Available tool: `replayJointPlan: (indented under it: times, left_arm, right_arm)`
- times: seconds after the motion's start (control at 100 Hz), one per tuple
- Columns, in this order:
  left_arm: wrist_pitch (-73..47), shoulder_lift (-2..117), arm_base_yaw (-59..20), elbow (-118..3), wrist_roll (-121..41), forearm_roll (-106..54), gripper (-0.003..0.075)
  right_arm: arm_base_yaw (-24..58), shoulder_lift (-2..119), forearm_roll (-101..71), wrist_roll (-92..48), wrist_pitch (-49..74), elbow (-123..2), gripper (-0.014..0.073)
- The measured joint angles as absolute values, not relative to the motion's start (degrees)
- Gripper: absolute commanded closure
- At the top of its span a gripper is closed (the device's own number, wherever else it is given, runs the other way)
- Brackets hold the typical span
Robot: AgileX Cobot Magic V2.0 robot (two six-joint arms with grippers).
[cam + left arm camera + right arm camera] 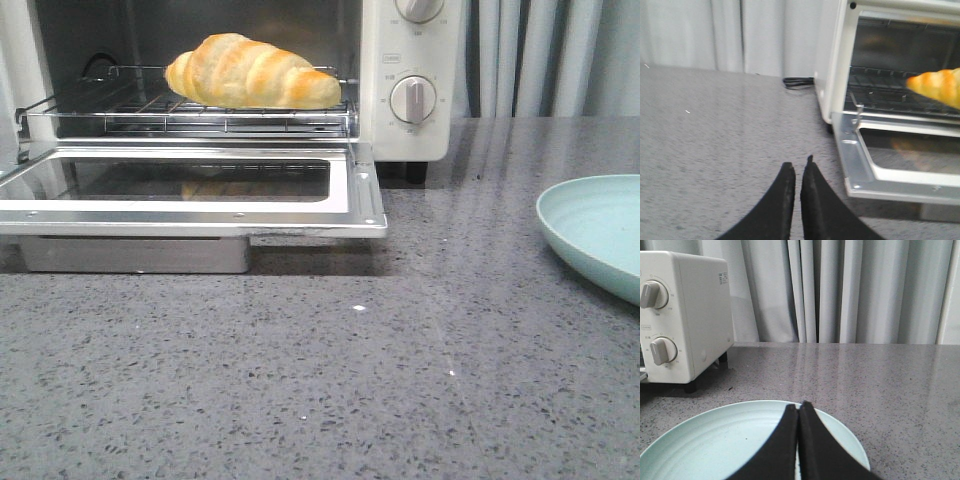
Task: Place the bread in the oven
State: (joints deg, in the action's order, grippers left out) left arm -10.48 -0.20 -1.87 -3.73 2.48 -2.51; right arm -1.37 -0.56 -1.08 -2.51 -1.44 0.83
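bread (252, 72): ridged golden crescent, laid on wire rack (150, 115) inside white oven (400, 130) | glass door (190, 190) dropped flat over speckled grey counter (400, 380) near its back-left corner | left claw (796, 172): black tapered fingers pressed together, nothing gripped | right claw (798, 412): likewise closed, held above smooth pale-green plate (715, 440)

Glossy speckled stone table (400, 380), shiny metal oven (300, 215) door, wire rack.

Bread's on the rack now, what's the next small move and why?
Probably bring the left gripper under the open door and lift it shut. The bread already lies on the rack inside the oven; both grippers are shut, empty and clear of it.
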Motion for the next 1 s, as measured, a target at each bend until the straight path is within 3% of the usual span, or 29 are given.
replayJointPlan:
  times: [0.36,1.0]
  left_arm:
    - [-7.3,-0.2,4.7,0.4,0.0,-0.3,0.0740]
    - [-1.7,-0.2,-0.1,0.4,-1.0,0.4,0.0740]
  right_arm:
    - [-1.4,-0.6,-1.1,-2.5,-1.4,0.8,0.0638]
    - [-1.4,-0.6,-1.1,-2.5,-1.4,0.8,0.0638]
